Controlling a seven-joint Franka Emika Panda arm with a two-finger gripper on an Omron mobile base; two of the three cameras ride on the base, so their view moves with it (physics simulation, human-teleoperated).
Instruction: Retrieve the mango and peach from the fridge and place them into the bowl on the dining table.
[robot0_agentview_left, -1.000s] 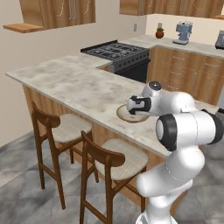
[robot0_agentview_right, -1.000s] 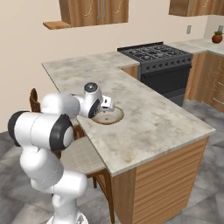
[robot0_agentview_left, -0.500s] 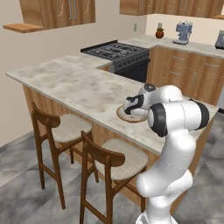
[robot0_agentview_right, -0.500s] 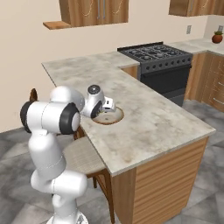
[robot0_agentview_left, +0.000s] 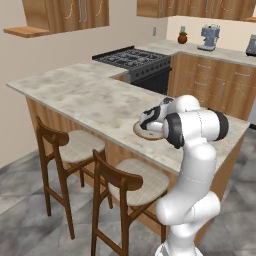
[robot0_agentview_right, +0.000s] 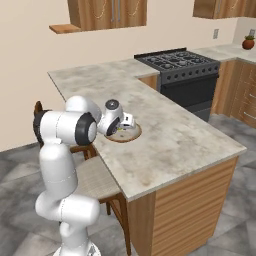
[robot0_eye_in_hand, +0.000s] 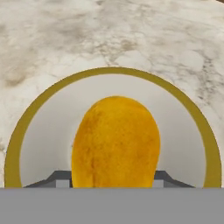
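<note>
While tool (robot0_eye_in_hand: 112, 181) seemingly clamps smooth oval mango (robot0_eye_in_hand: 115, 144) — round bowl (robot0_eye_in_hand: 39, 131) beneath.

Hand (robot0_eye_in_hand: 112, 186) low over bowl (robot0_eye_in_hand: 43, 131), mango (robot0_eye_in_hand: 116, 144) directly ahead between the fingertips, inside bowl's rim. Bowl (robot0_agentview_right: 131, 135) on tabletop (robot0_agentview_right: 170, 135) near the edge on the stool side, under the hand (robot0_agentview_left: 148, 121). Two stools (robot0_agentview_left: 127, 182) below that edge, beside the arm. Stove (robot0_agentview_left: 132, 59) well beyond the hand, past the tabletop corner. Wall cabinets (robot0_agentview_right: 107, 12) above, further back.
</note>
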